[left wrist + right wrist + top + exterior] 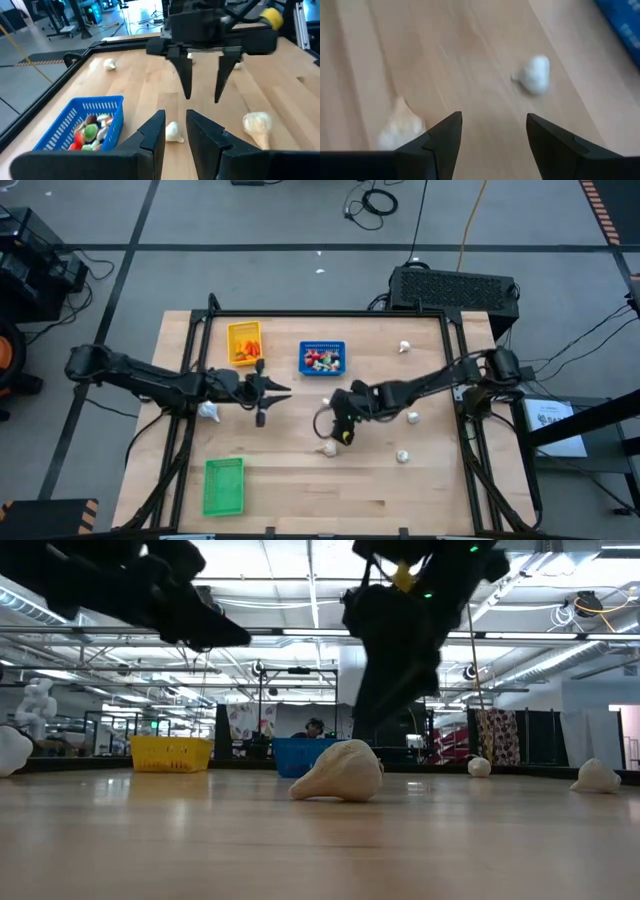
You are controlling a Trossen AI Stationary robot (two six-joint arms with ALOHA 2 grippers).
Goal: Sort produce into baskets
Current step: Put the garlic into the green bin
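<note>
Whitish garlic-like bulbs lie loose on the wooden table. One bulb lies near the blue basket and another bulb nearer the front. My right gripper hangs open above the bare wood between these two, fingers slanting down; in its wrist view the near bulb shows beside one finger and the far bulb ahead. My left gripper hovers open and almost level left of it, below the yellow basket, and holds nothing. The blue basket holds red, white and green pieces.
The green basket stands at the front left. More bulbs lie at the far right, right, front right and under the left arm. A black frame rims the table. Bare wood lies at the front middle.
</note>
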